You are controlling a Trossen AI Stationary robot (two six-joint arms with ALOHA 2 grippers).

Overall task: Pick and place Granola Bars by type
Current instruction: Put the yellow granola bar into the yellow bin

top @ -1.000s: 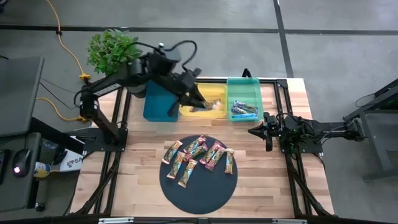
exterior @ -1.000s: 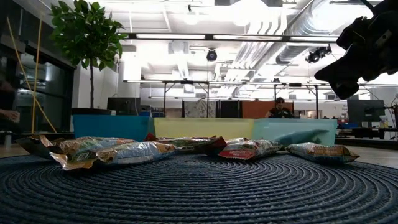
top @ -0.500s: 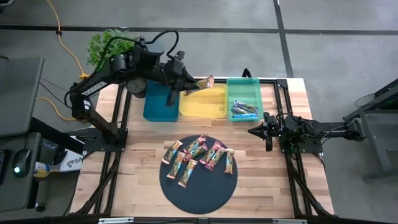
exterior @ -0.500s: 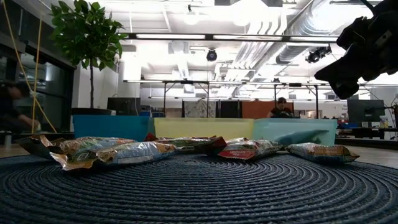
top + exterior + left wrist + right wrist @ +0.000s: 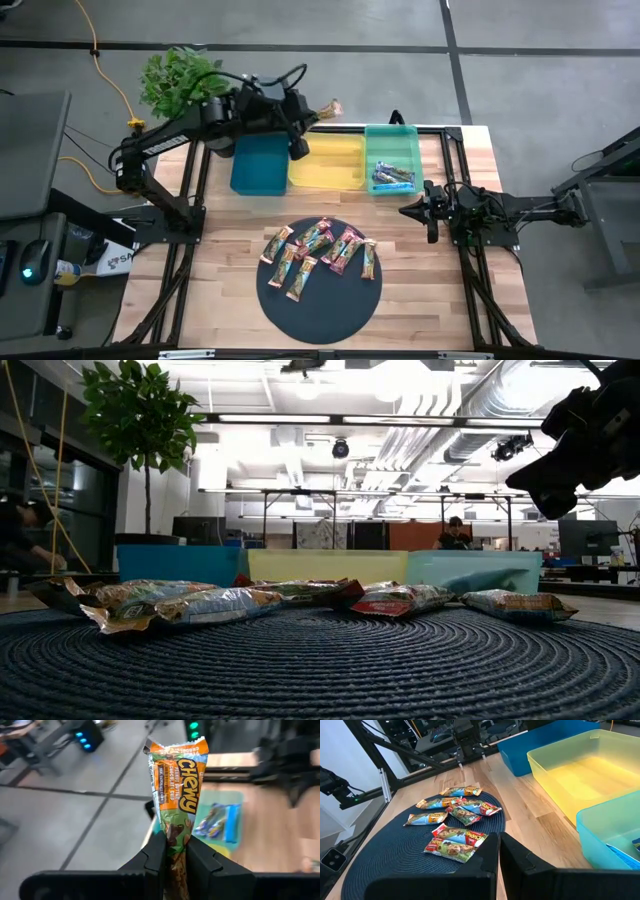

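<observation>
The left arm reaches across the blue tray, its left gripper pinching an orange-and-green granola bar upright above the far rim of the yellow tray. The right gripper, fingers pressed together, waits beside the green tray. More bars lie on the dark mat.

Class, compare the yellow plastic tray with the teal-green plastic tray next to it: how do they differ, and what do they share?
The yellow plastic tray looks empty, while the teal-green plastic tray holds blue-wrapped bars. The yellow tray sits in the middle of the row; the teal-green tray is at the end nearest the right arm. Both are open, rectangular, translucent trays of similar size, side by side at the table's far edge.
</observation>
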